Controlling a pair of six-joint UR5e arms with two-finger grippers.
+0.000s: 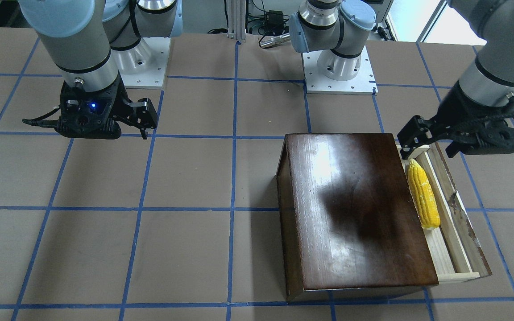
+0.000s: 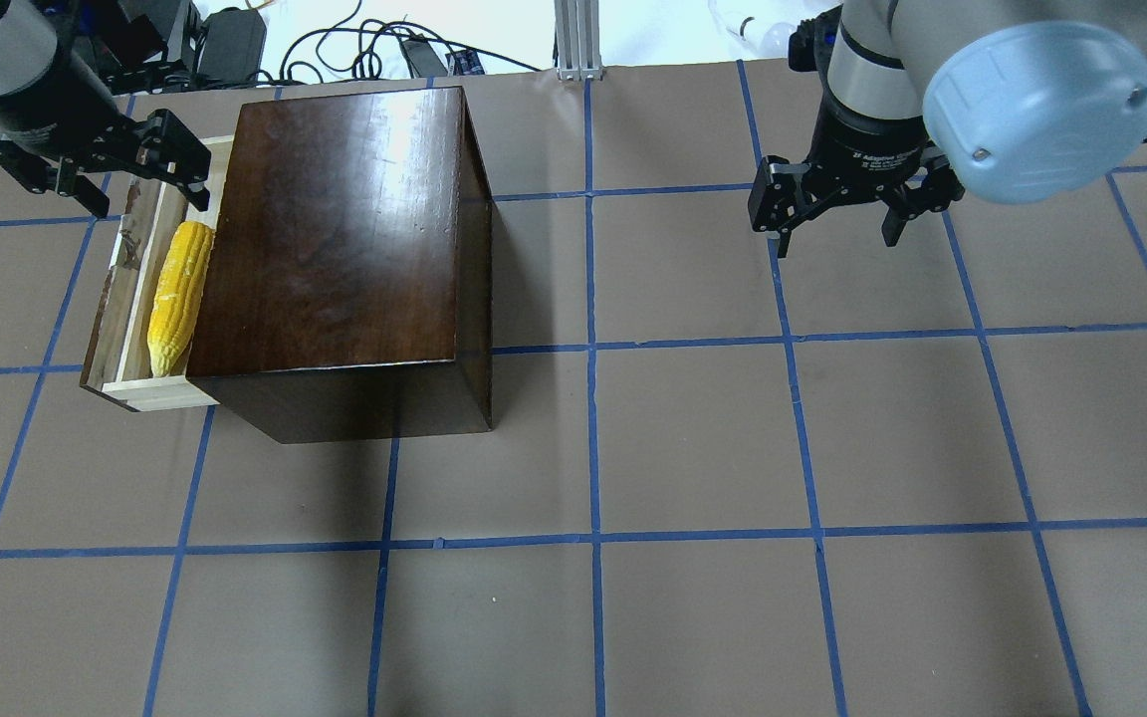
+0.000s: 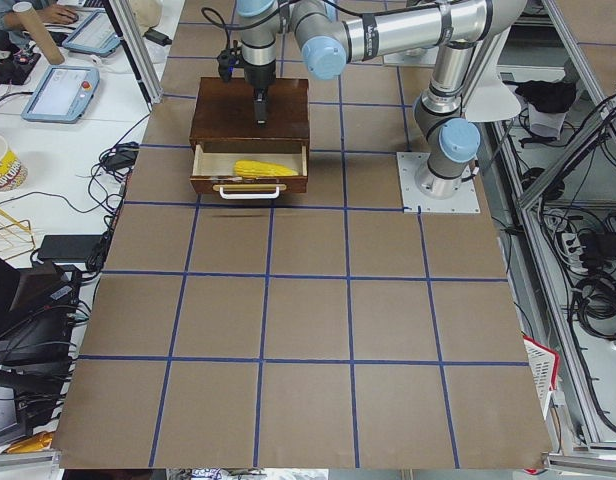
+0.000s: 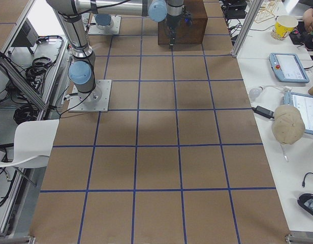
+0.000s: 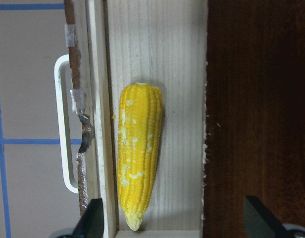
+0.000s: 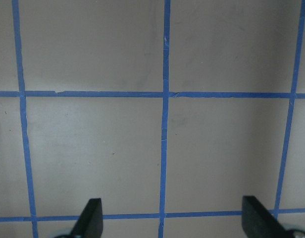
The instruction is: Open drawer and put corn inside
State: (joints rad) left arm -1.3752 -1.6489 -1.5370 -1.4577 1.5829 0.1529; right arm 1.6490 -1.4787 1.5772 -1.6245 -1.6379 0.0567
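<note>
Two task steps: both are appearing done, judging from how things are lying now.
Drawer (image 2: 163, 390): it is standing pulled out from the box (image 2: 335, 229) on the side toward the robot's left, with its white handle (image 5: 63, 124) facing away from the box.
Corn (image 2: 180, 294): it is lying flat on the drawer's pale floor, lengthwise along the box's side and just beside the box's edge. Nothing is gripping it.
Left gripper (image 1: 430, 150): it is hovering above the drawer, raised clear of the corn and close to the box's side. Its jaws are standing spread apart and holding nothing.
Right gripper (image 2: 837, 224): it is hanging over the bare table (image 2: 693, 438), well apart from the box on its opposite side. Its jaws are likewise spread and empty.
Work outstanding: none is showing for the task as worded. Shutting the drawer is not being asked for.
Next move, as judged: the left arm is only needing to lift away, keeping its fingers off the drawer's walls.
</note>
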